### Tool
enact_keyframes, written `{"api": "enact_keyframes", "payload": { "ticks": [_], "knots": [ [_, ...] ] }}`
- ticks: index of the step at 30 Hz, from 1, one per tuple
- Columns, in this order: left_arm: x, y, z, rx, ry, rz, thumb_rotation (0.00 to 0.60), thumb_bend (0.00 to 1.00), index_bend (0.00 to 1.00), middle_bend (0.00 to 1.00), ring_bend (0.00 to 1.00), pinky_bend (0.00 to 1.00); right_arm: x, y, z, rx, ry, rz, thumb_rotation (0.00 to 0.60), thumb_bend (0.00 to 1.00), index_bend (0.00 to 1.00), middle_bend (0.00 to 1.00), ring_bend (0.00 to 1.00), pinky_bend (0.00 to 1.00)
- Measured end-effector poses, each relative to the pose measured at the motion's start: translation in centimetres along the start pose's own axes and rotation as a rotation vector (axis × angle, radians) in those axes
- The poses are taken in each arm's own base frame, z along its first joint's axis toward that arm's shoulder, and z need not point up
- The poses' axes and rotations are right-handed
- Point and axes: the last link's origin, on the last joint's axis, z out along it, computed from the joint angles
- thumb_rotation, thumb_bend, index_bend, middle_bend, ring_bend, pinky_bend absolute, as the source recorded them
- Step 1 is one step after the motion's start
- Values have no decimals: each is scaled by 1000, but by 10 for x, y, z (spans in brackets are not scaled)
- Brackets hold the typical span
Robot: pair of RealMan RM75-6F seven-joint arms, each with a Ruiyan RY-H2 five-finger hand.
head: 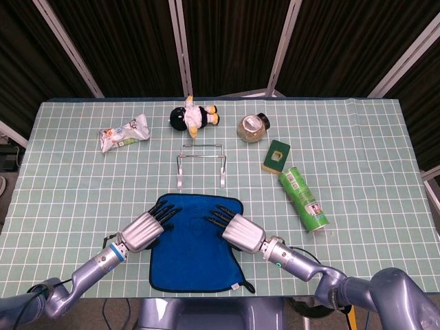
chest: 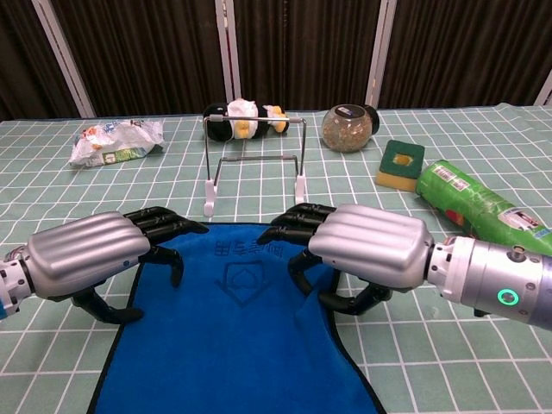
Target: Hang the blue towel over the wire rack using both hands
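Towel [head: 196, 240] lies flat on the tabletop [head: 357, 158], near edge, its front hem just short of the edge. Rack [head: 201, 165] stands upright just beyond the towel's far edge, nothing on it.

Left hand [head: 143, 230] sits at the towel's far-left corner, palm down, fingers [chest: 164, 226] curled over the hem w/ thumb tucked under. Can't tell if cloth is actually pinched. Right hand [head: 237, 230] is at the far-right corner, same pose: fingers [chest: 297, 226] bent down onto the blue cloth, thumb below. Grip also unclear from either view; the towel isn't lifted anywhere.

In chest view the left hand [chest: 86, 256] and right hand [chest: 366, 246] flank the towel [chest: 233, 336], w/ the rack [chest: 255, 164] centred behind them.

Other stuff, all well apart from the hands:
- penguin toy [head: 194, 117] behind the rack
- snack bag [head: 124, 133] far left
- jar [head: 253, 127] on its side, right of the toy
- sponge [head: 276, 156] right of the rack
- green can [head: 303, 199] lying on its side, just nearer than the sponge
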Motion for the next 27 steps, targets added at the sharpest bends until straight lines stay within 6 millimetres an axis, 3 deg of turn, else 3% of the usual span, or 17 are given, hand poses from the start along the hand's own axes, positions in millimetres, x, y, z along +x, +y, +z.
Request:
{"api": "enact_keyframes", "payload": {
  "ticks": [12,27],
  "knots": [
    [0,-16,-20,25,-21,15,600,234,403,0,0,0,-2,-1,0,-3,-7,-2,600,486,635,73,0,0],
    [1,-5,-4,-5,-6,9,600,234,402,0,0,0,-5,-2,2,-2,-11,1,600,486,636,74,0,0]
  ]
}}
